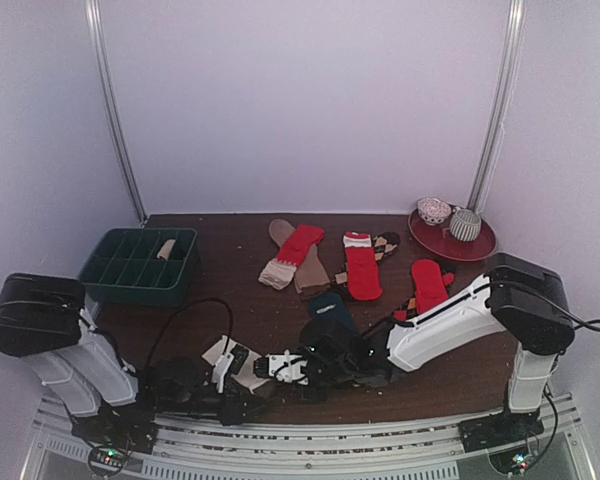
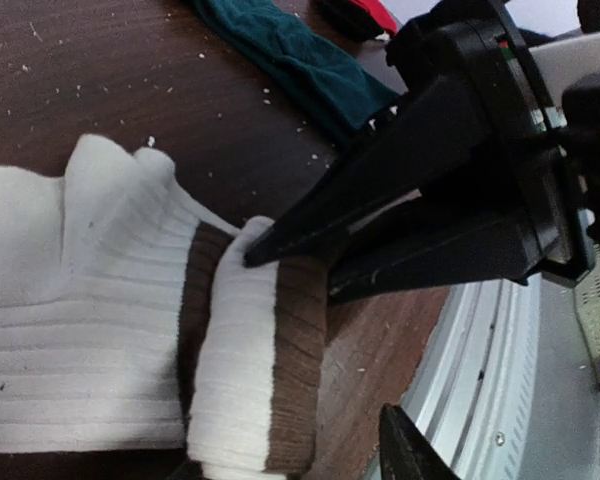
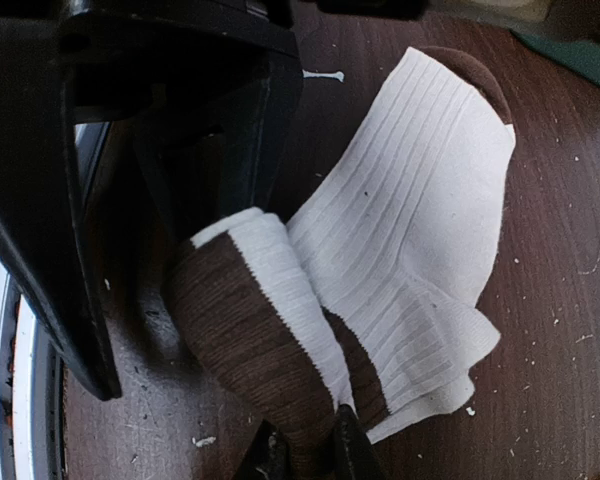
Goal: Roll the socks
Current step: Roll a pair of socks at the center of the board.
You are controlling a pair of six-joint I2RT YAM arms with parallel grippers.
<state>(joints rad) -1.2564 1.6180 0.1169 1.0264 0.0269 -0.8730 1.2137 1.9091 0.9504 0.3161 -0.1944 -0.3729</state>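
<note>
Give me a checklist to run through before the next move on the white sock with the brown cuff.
1. Right gripper pinching the brown cuff of the white sock: ok.
2. Cuff end folded over onto the sock's body, so the roll is started: ok.
3. Left gripper open beside the fold, holding nothing: ok.
4. Toe end lying flat and free on the table: ok.
5. Teal sock apart from the white sock: ok.
6. Fold tight enough to hold if released: cannot tell.
</note>
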